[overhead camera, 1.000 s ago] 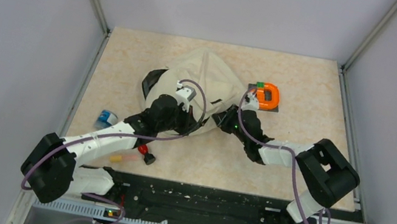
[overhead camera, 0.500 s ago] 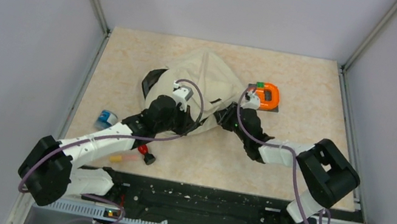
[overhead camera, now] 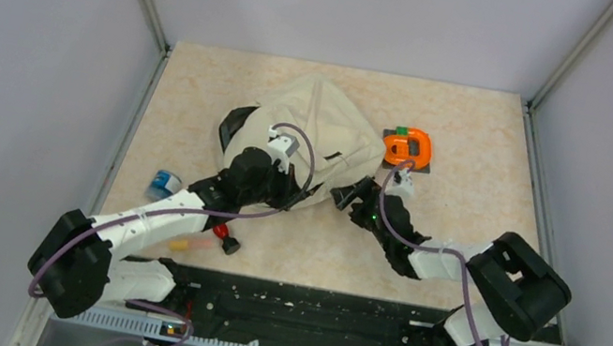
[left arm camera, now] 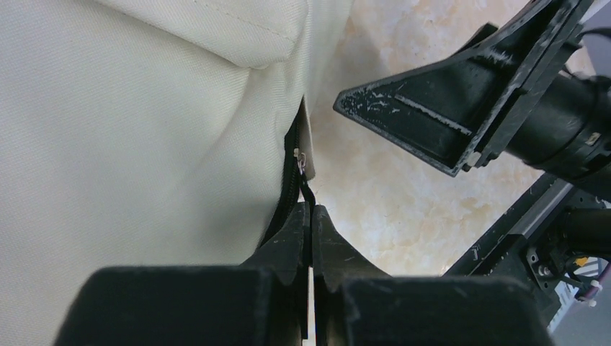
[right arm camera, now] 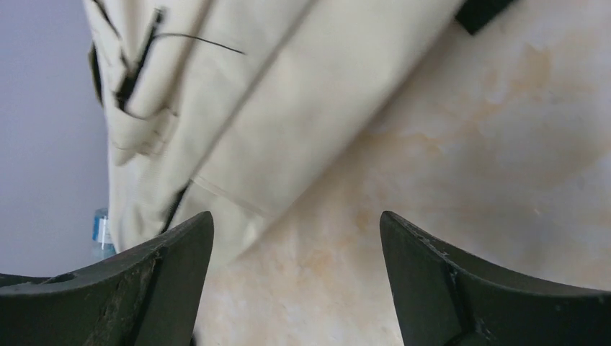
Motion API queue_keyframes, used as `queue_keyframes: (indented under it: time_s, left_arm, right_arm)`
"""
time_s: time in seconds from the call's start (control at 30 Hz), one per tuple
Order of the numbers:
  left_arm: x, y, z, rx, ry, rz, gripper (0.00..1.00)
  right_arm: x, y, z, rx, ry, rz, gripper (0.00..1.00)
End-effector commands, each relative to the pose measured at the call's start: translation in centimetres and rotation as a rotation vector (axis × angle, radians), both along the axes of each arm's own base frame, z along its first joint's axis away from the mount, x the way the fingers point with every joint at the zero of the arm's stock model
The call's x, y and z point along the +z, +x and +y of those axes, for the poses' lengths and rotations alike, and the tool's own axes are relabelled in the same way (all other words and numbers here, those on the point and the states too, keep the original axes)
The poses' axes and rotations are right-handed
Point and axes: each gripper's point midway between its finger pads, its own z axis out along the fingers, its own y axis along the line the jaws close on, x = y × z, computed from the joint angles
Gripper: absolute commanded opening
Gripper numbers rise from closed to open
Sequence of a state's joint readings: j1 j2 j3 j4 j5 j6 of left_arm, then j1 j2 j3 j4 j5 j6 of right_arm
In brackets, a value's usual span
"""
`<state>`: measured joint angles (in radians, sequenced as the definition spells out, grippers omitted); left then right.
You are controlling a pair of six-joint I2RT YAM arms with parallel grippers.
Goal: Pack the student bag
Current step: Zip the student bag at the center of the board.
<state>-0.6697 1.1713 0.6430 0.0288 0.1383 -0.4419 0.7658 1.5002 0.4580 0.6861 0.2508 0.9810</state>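
The student bag (overhead camera: 315, 127), cream fabric with black straps, lies in the middle of the table. My left gripper (overhead camera: 306, 194) sits at the bag's near edge. In the left wrist view it (left arm camera: 311, 210) is shut on the black zipper pull (left arm camera: 305, 189) at the end of the bag's (left arm camera: 144, 130) zipper line. My right gripper (overhead camera: 346, 195) stands just right of it, off the fabric. Its jaws (right arm camera: 297, 223) are wide open over bare tabletop with nothing between them, and the bag (right arm camera: 274, 94) lies ahead of them.
An orange object (overhead camera: 408, 145) on a dark pad rests right of the bag. A blue item (overhead camera: 165, 181) lies at the left. A red-and-black piece (overhead camera: 223, 235) and an orange marker (overhead camera: 185, 244) lie near the left arm. Frame posts and walls ring the table.
My right gripper has opened wide and drawn back toward the near right, away from the bag. The left gripper has stayed shut at the zipper.
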Motion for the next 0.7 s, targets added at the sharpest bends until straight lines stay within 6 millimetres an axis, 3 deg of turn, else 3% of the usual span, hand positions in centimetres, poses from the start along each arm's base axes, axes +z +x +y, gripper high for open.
queue_keyframes:
  time_s: [0.0, 0.17, 0.23, 0.67]
  left_arm:
    - [1.4, -0.2, -0.9, -0.017, -0.078, -0.019, 0.00]
    - [1.3, -0.4, -1.3, -0.031, -0.091, -0.004, 0.00]
    - [1.3, -0.4, -1.3, -0.029, -0.095, 0.001, 0.00]
    - [1.6, -0.7, -1.7, -0.027, -0.144, 0.018, 0.00]
  right_arm:
    - [2.1, 0.5, 0.0, -0.069, 0.166, -0.052, 0.85]
    - [4.2, 1.0, 1.7, -0.011, 0.266, -0.141, 0.87]
    - [4.9, 1.0, 2.0, 0.000, 0.313, -0.171, 0.92]
    - [3.4, 2.3, 4.5, 0.034, 0.335, -0.127, 0.93]
